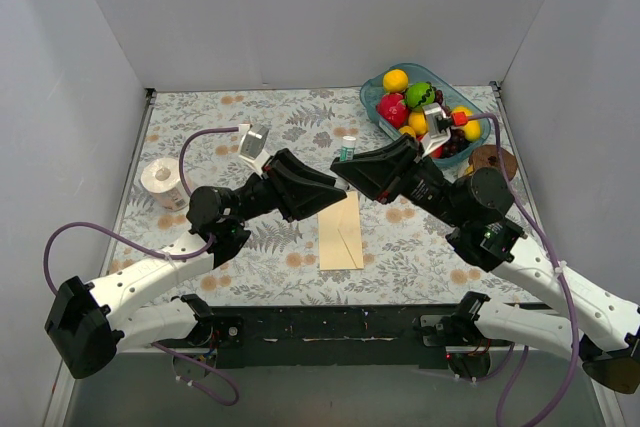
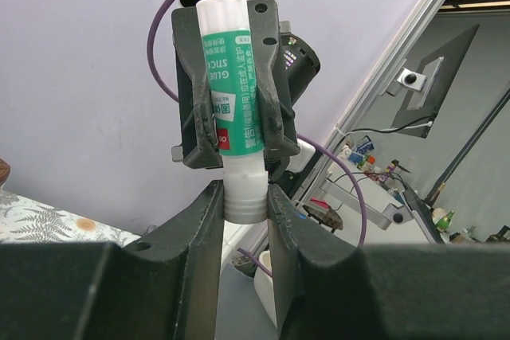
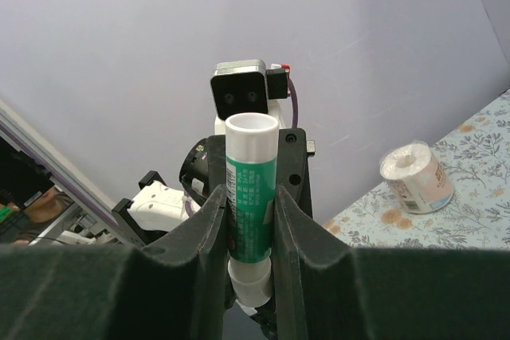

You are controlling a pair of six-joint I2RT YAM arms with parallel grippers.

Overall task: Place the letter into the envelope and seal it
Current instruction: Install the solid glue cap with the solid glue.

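The white plastic glue stick with a green label [image 2: 235, 77] bears the words "GLUE STICK", upside down in the left wrist view; the smaller print is illegible. The left pincer [image 2: 244, 201] is closed narrowly on its white end, and the right pincer [image 3: 251, 197] is clamped on the labelled barrel. Both arms reach inward, meeting above the pale cream-yellow paper envelope [image 1: 341, 232], which lies flat on the floral-patterned bench [image 1: 260, 117].

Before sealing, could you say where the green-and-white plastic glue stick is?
Top view: glue stick sits mid-table, held between left gripper and right gripper, beyond the cream paper envelope.
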